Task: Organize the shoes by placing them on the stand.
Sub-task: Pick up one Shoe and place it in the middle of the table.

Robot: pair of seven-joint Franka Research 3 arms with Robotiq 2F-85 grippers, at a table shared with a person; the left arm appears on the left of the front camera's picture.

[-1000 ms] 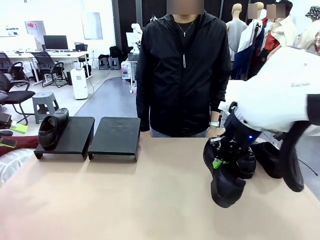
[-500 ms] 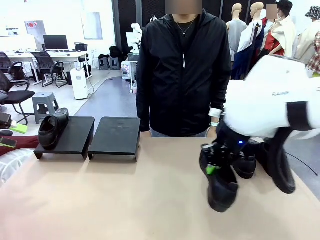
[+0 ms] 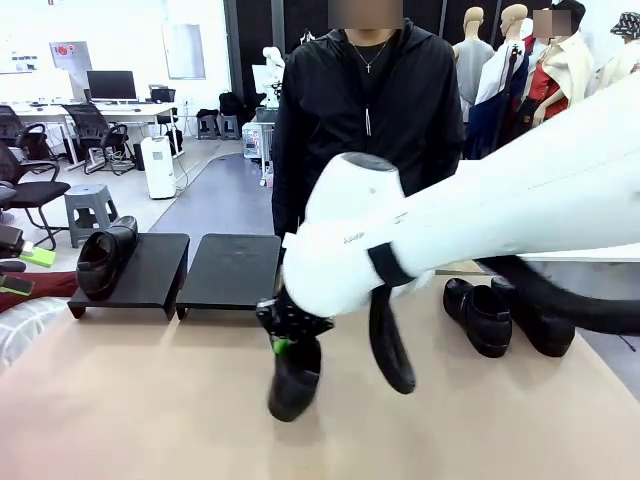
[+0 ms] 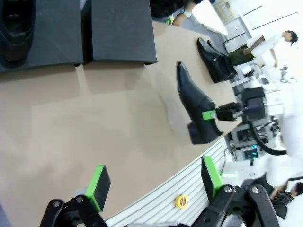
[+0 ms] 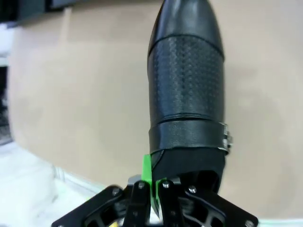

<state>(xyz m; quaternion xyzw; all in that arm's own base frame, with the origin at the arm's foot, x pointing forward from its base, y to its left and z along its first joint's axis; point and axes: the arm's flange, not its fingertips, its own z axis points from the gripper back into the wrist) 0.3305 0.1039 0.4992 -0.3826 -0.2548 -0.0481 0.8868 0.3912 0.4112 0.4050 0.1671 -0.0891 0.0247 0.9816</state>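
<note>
Shoe (image 3: 295,388) carried leftward by right hand (image 3: 282,345)

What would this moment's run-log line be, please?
right jaws: shut on held shoe | left jaws: open | stand: one shoe | table: two shoes

left fingers (image 4: 98,187): spread | right fingers (image 5: 147,171): clamped | right arm (image 3: 480,220): across middle

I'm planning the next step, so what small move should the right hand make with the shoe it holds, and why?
Probably lower the held shoe a little further left and set it down on the table in front of the stands. The right hand grips it at the heel, toe hanging low over the table, short of the stands; the left stand holds a lone shoe with room beside it.
</note>
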